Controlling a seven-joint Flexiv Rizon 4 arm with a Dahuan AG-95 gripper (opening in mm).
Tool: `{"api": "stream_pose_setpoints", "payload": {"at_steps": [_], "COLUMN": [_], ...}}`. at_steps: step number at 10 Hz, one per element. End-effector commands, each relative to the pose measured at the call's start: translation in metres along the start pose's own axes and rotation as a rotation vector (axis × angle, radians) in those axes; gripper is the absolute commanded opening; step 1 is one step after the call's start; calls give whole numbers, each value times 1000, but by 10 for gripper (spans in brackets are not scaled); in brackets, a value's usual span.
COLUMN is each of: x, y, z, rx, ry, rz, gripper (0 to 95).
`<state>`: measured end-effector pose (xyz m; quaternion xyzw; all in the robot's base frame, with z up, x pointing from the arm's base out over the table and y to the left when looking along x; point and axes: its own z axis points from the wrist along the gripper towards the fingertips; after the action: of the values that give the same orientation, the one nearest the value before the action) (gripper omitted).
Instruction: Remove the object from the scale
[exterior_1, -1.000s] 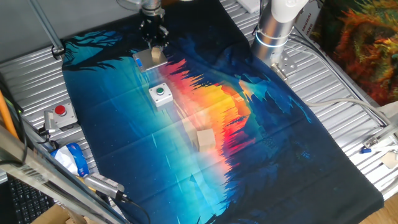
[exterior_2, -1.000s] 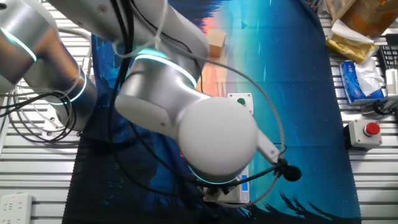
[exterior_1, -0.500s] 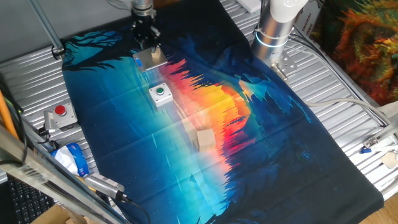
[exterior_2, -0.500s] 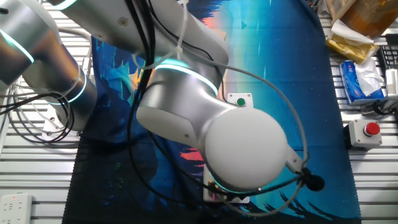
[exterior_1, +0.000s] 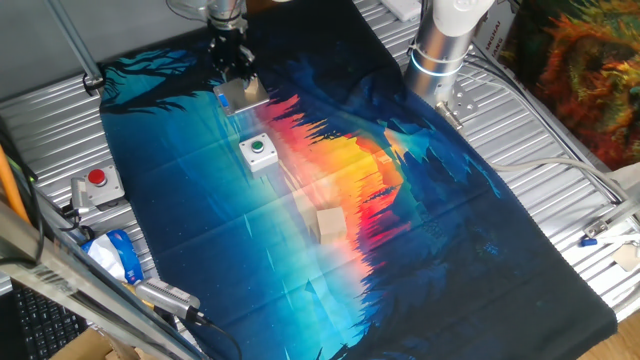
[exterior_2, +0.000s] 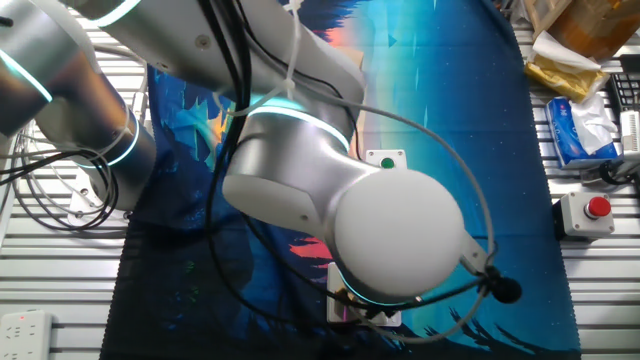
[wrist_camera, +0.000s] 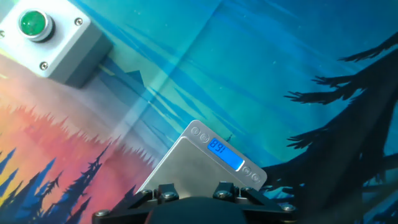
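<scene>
- Table (exterior_1: 560, 230): ribbed metal top, seen at the edges in both fixed views.
- Cloth (exterior_1: 420, 260): printed in blue, orange and black, spread over the middle of the table; the hand view (wrist_camera: 249, 56) shows its blue part and dark tree shapes.
- Robot arm (exterior_2: 330, 190): fills the other fixed view and hides the scale area there; in one fixed view only its base column (exterior_1: 440, 45) and wrist show.
- Gripper (exterior_1: 231, 70): at the far left of the cloth, low over the scale; whether the fingers are apart or together cannot be told in any view.
- Pale wooden cube (exterior_1: 331, 222): on the cloth, nearer, well apart from the scale.
- Green-button box (exterior_1: 258, 152): near the scale; also in the hand view (wrist_camera: 46, 43).
- Red-button box (exterior_1: 97, 183): off the cloth, left; also in the other fixed view (exterior_2: 588, 212).
- Scale (exterior_1: 232, 98): grey plate; the hand view (wrist_camera: 205, 163) shows its lit blue display.
- Object (exterior_1: 250, 90): tan block on the scale, just beside the gripper; hidden in the hand view.
</scene>
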<state>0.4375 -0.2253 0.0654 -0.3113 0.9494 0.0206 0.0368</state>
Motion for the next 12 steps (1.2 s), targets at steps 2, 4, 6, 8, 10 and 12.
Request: {"api": "stream_pose_setpoints", "payload": {"at_steps": [2, 4, 6, 8, 10, 12], "x": [8, 8, 8, 8, 8, 8], "y": [12, 14, 14, 14, 14, 14], "z": [2, 3, 3, 3, 3, 3], "rx": [12, 19, 21, 27, 28, 29], "ry": [5, 7, 4, -4, -8, -9], "rz": [12, 9, 9, 17, 21, 20], "gripper": [570, 570, 570, 570, 570, 570]}}
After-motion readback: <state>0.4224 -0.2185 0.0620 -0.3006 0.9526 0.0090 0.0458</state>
